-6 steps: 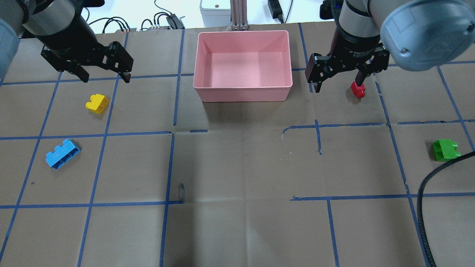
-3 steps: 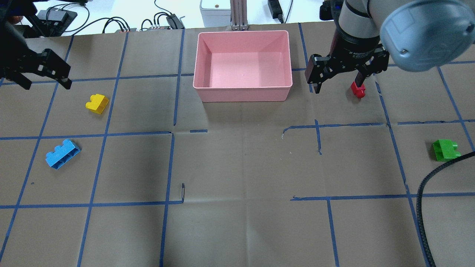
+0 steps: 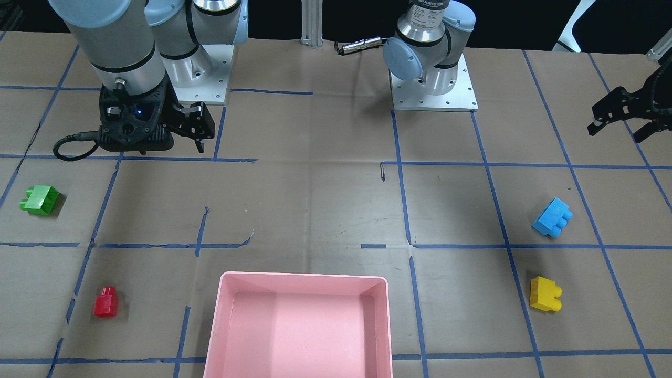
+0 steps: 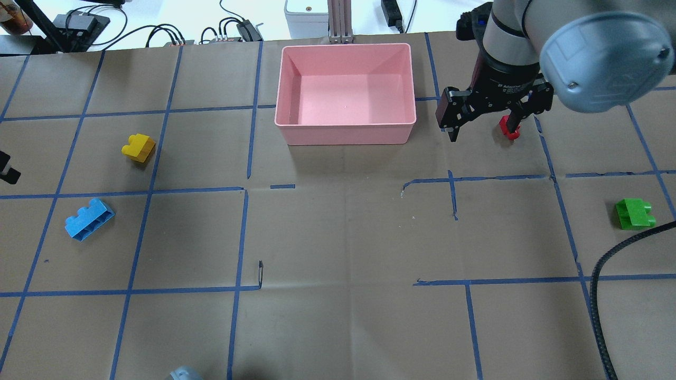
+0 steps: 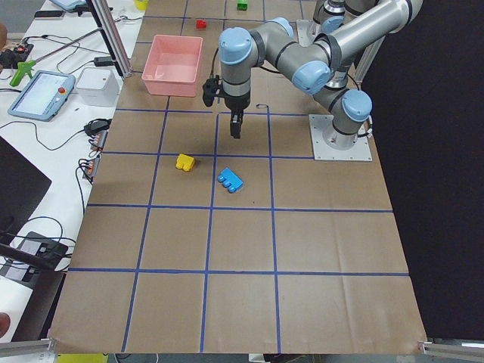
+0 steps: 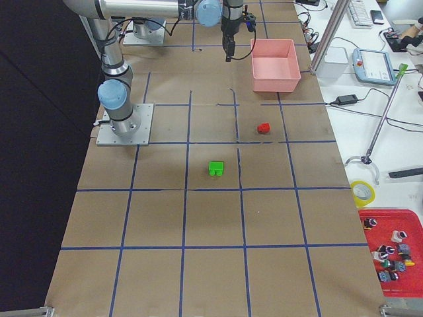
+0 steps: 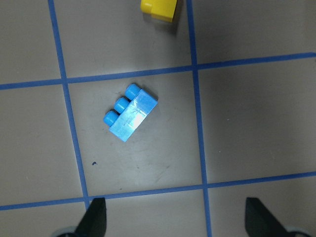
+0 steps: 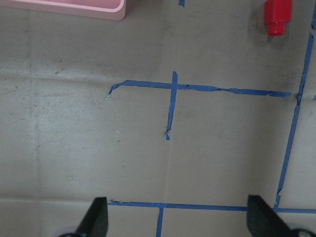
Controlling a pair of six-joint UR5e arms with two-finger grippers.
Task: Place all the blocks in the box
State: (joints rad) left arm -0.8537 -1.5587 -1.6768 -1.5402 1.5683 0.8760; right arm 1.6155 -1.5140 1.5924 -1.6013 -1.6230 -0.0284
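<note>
The pink box (image 4: 343,135) stands empty at the table's far middle; it also shows in the front view (image 3: 304,276). The yellow block (image 4: 138,146) and blue block (image 4: 88,219) lie on the left. The red block (image 4: 509,128) and green block (image 4: 635,213) lie on the right. My right gripper (image 4: 481,129) is open and empty, hanging high between the box and the red block (image 8: 276,17). My left gripper (image 3: 614,135) is open and empty, high above the left side. Its wrist view looks down on the blue block (image 7: 131,112) and the yellow block (image 7: 159,10).
Blue tape lines grid the brown paper table cover. A black cable (image 4: 607,264) curves in at the right near the green block. Cables, a grey unit and an aluminium post (image 4: 338,21) sit beyond the far edge behind the box.
My left gripper has swung from the far left corner out past the overhead view's left edge, toward the blue block's side. My right gripper has shifted slightly and stays open.
</note>
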